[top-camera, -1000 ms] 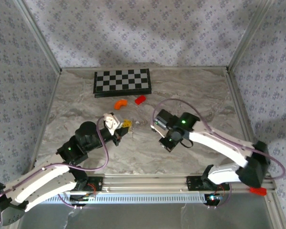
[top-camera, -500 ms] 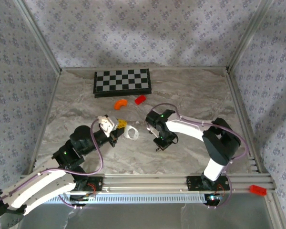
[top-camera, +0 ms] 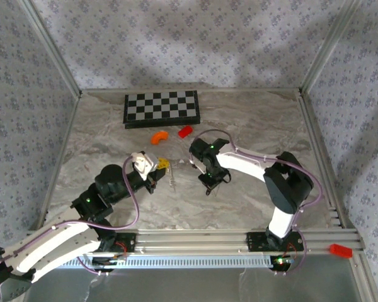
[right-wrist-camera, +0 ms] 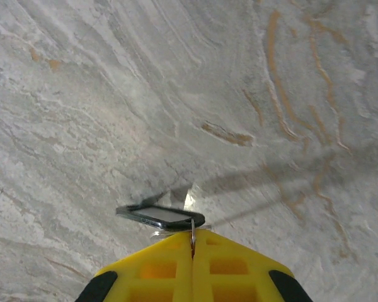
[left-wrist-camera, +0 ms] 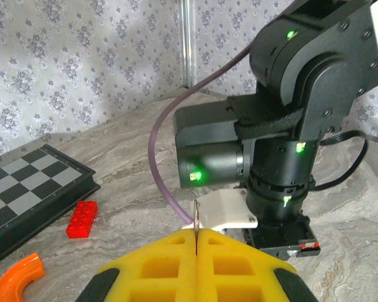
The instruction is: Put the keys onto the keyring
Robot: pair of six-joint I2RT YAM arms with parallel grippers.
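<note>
My left gripper is shut on the keyring, a thin silvery loop seen edge-on, sticking up from between the yellow fingers. From above, the keyring hangs as a fine pale strand just off the left gripper. My right gripper is shut on the small ring of the keys, a dark oblong piece with a pale centre, held just above the marble. In the top view the right gripper is a short way right of the keyring, and its wrist looms right behind the loop in the left wrist view.
A checkerboard lies at the back of the marble table. A red block and a curved orange piece sit in front of it, just beyond both grippers. Patterned walls enclose the table.
The right arm has folded in and swung its gripper left and back, close to the left gripper. The patch of light by it, shown as an oval half a second ago, is now gone.
</note>
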